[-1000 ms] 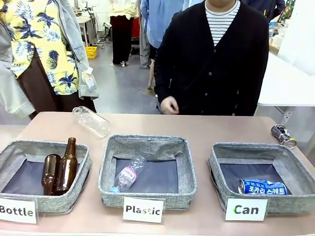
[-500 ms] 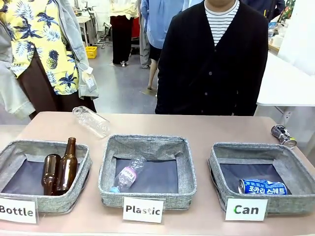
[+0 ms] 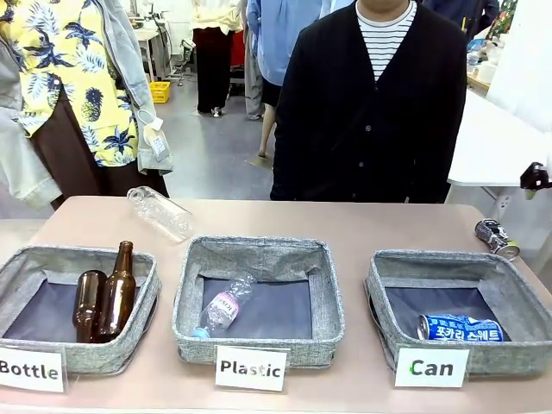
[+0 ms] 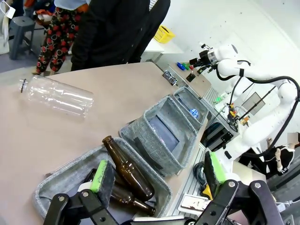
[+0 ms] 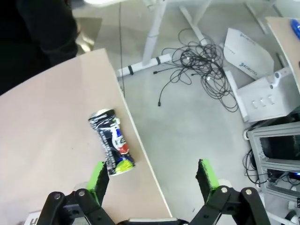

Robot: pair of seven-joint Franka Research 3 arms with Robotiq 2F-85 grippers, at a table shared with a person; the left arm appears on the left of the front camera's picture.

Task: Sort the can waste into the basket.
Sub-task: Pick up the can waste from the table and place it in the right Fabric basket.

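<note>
Right claw (image 5: 152, 174) still aloft (jaws wide)

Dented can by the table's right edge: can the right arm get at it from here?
Probably yes. The right gripper hangs open above the dented can, which lies alone at the table edge; nothing lies between, though the jaws sit off to one side.

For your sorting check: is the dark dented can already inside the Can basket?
No, the dented can lies on the table beyond the basket.
</note>
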